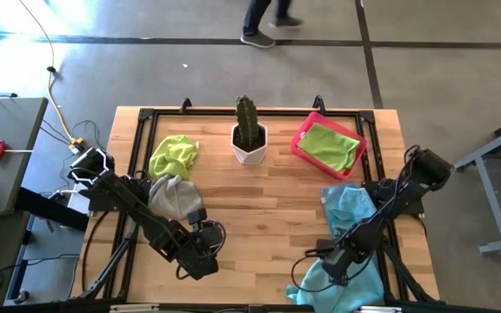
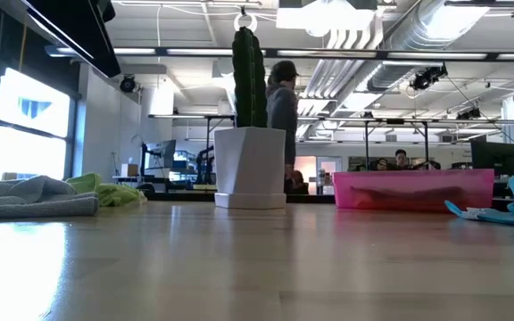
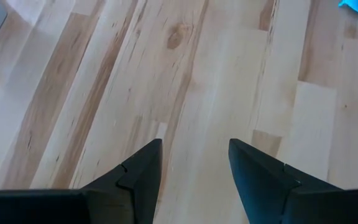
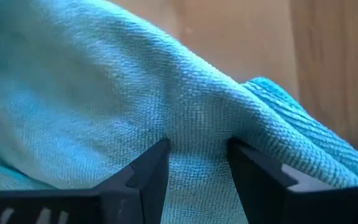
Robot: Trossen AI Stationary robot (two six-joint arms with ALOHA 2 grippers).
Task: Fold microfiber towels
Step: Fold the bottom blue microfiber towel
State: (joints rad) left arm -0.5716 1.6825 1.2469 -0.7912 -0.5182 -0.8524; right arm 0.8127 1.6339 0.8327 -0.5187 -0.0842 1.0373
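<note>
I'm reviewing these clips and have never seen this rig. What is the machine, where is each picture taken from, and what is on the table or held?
Two dark robot arms work at a wooden table. One picture looks straight down, one looks level across the tabletop, and two come from cameras on the wrists. On the table lie a lime green towel, a grey towel, a light blue towel, a potted cactus and a pink tray holding another green towel. The left gripper is open over bare wood. The right gripper stands at the blue towel, jaws apart; a grip is unclear.
</note>
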